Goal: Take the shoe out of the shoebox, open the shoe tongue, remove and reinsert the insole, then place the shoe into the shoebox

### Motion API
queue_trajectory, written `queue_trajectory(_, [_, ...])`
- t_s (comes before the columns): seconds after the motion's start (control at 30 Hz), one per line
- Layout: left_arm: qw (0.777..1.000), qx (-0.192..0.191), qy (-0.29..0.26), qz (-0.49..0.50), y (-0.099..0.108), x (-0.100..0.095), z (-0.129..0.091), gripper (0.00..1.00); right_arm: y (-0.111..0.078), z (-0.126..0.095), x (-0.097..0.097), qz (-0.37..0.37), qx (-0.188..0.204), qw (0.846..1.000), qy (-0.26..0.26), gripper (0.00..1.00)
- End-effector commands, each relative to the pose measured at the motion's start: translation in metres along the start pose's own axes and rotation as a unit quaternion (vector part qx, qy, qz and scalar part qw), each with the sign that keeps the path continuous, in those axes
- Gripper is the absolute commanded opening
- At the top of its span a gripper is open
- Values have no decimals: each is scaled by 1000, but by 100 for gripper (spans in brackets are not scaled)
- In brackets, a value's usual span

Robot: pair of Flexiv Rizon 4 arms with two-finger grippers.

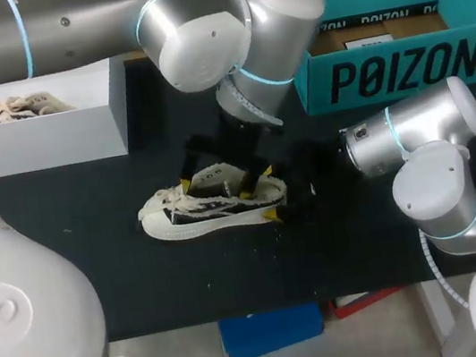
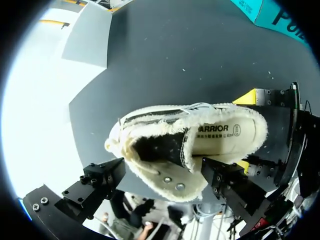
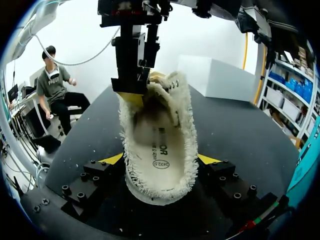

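Observation:
A cream low shoe with a frayed collar (image 1: 211,210) stands on its sole on the black table (image 1: 100,282), toe to the left. Its printed insole (image 2: 220,132) (image 3: 157,150) lies inside. My right gripper (image 1: 268,196) (image 3: 160,160) (image 2: 246,131) clasps the heel, one yellow tip on each side. My left gripper (image 1: 220,181) (image 2: 162,170) hangs over the tongue and lace area, open wide. One of its fingers (image 3: 132,92) rests against the tongue end of the opening, while the other is at the opening nearer the heel.
The open teal shoebox (image 1: 402,71) stands at the back right, behind my right arm. A white box (image 1: 40,128) at the back left holds a second cream shoe (image 1: 23,108). Bare black table lies in front of the shoe.

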State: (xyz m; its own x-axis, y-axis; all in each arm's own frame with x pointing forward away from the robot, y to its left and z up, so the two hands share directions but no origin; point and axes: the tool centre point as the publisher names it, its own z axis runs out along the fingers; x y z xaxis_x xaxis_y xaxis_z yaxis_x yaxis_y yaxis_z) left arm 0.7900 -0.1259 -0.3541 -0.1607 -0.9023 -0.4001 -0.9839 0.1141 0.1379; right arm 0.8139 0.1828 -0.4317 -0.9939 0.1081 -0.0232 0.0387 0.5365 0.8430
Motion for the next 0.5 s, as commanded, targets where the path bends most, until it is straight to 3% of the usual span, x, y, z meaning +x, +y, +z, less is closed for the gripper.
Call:
queue_trajectory(0.03, [999,-7,-45,-3,-6,8,7,100,-2,3,0,0,1,1000,-1,0])
queue_trajectory(0.27, [998,-12,-61,-4,-8,5,12,100,-2,3,0,0,1,1000,-1,0])
queue_trajectory(0.3, [998,-13,-63,-4,-8,5,13,78,-2,3,0,0,1,1000,-1,0])
queue_trajectory(0.33, [998,-13,-65,-4,-9,4,14,46,-2,3,0,0,1,1000,-1,0])
queue_trajectory(0.37, [998,-14,-66,-5,-9,3,15,0,-2,3,0,0,1,1000,-1,0])
queue_trajectory(0.5, [997,-15,-73,-3,-10,2,15,0,-2,3,0,0,1,1000,-1,0])
